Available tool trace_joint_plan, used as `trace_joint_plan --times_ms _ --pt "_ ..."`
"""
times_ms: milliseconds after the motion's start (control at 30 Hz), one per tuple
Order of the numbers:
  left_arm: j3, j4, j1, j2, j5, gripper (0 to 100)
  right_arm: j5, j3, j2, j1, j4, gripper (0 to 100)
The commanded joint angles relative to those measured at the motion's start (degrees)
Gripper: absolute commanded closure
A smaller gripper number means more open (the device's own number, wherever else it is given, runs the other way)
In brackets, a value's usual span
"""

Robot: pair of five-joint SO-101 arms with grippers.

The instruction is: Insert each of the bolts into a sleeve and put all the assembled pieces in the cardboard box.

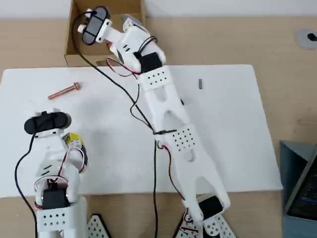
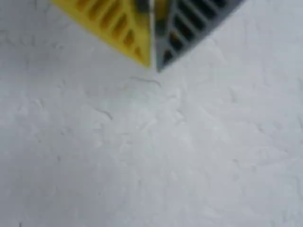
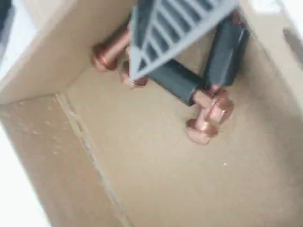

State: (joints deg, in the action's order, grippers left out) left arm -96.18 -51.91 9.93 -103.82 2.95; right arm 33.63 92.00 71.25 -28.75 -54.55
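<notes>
A copper bolt [image 1: 64, 91] lies loose on the white mat [image 1: 223, 148], left of centre. A small dark sleeve [image 1: 200, 84] lies on the mat to the right. The cardboard box [image 1: 69, 47] stands at the back left. My right gripper [image 1: 93, 24] hangs inside it, open; its grey finger [image 3: 175, 28] is just above dark sleeves [image 3: 177, 80] with copper bolts [image 3: 208, 118] in them on the box floor [image 3: 189, 179]. My left gripper [image 2: 152, 64] is shut on nothing, its yellow and grey tips just over the bare mat [image 2: 151, 156] at the front left [image 1: 47, 121].
The right arm [image 1: 173, 129] stretches diagonally across the mat from the front centre to the box. Black cables [image 1: 133, 106] trail beside it. A grey container [image 1: 299, 188] stands off the mat at the right, and a grey disc [image 1: 306, 37] lies at the back right.
</notes>
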Motion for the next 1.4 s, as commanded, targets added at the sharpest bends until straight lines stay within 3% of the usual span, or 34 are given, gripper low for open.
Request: trace_joint_plan --times_ms 0,433,800,1100,1367 --pt "-0.8 0.8 0.2 -0.6 -0.1 100 0.0 3.6 -4.3 0.7 -3.9 80.0" --pt "-0.8 0.8 0.2 -0.6 -0.1 100 -0.6 3.6 -18.0 1.1 -24.1 80.0" --pt "-0.8 0.8 0.2 -0.6 -0.1 100 -13.4 3.6 -29.8 1.8 -47.7 80.0" --pt "-0.8 0.8 0.2 -0.6 -0.1 100 -21.1 -1.6 -36.4 5.9 -48.0 80.0" --pt "-0.8 0.8 0.2 -0.6 -0.1 100 -27.9 -24.8 -52.4 9.6 -48.0 80.0"
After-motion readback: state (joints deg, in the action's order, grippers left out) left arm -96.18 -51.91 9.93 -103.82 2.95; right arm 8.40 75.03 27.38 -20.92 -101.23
